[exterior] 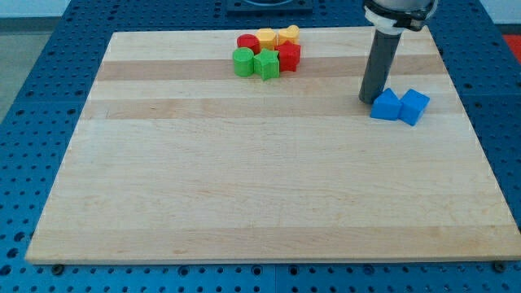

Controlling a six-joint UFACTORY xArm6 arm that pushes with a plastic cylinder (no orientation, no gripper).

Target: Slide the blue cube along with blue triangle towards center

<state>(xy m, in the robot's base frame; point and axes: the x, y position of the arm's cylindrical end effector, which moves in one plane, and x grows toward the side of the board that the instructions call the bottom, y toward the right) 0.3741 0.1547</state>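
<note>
Tool's bare rod, no jaws: my tip (pixel 368 99) touches the blue triangle (pixel 386 106), blue cube (pixel 413 107) beside, far right of bench (pixel 244 203) centre.

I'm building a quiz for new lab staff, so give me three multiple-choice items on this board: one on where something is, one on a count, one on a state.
1. Where is my tip relative to the blue blocks?
A. at their left side
B. at their right side
C. far below them

2. How many blue blocks are there?
A. one
B. two
C. four

3. How do the two blue blocks stand?
A. stacked
B. far apart
C. side by side, touching

Answers: 1 A, the rod ends just left of the blue triangle. 2 B, only it and the blue cube are blue. 3 C, no gap shows between them.
</note>
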